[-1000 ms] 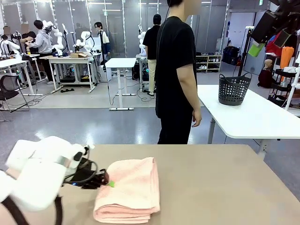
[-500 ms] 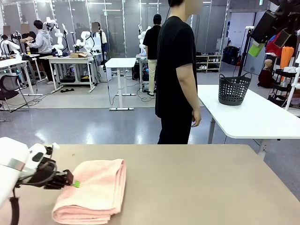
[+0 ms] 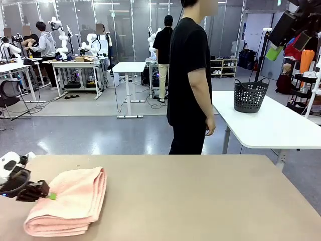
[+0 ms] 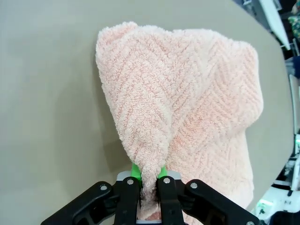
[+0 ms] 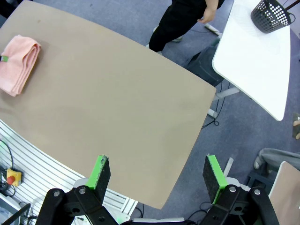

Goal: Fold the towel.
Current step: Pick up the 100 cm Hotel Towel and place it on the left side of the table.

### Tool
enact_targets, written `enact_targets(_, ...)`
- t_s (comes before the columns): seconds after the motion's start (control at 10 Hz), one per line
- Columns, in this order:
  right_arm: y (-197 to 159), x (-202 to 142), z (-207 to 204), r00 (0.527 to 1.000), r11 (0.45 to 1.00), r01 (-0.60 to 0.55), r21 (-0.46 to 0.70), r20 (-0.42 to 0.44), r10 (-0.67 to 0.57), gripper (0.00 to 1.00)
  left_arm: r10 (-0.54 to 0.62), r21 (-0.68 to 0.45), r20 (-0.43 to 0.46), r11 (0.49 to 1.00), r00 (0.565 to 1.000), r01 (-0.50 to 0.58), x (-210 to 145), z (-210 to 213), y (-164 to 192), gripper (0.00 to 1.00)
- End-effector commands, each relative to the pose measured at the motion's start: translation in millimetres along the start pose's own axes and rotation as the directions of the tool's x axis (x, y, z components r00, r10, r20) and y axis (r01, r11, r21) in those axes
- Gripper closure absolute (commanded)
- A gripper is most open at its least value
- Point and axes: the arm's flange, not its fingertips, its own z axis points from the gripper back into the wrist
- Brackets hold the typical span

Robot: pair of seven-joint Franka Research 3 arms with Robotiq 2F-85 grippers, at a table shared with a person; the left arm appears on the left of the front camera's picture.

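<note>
Lying folded, salmon-pink herringbone towel [image 3: 70, 201]

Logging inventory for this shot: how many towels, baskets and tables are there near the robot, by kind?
towel: 1
basket: 1
tables: 2, the tan table and the white table
Total: 4

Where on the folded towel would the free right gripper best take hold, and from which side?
Probably the open hemmed end of the towel, farthest from the left gripper, which is shut on its near-left edge. The layers stack flat on the table there, so the open right gripper could come from the robot's right, low, and pinch them together.
</note>
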Motion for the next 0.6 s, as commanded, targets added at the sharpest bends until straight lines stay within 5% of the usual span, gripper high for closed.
enact_targets(0.0,-0.8,0.1,1.2,1.0,1.0,-0.003,-0.003,-0.001,0.003,0.0,-0.003,0.005,0.004,1.0,1.0,0.003,-30.0,55.7,12.9,0.87)
enact_targets(0.5,-0.8,0.1,1.2,1.0,1.0,-0.003,-0.003,-0.001,0.003,0.0,-0.071,0.033,-0.057,0.997,0.996,0.073,-13.8,87.0,48.4,0.87)
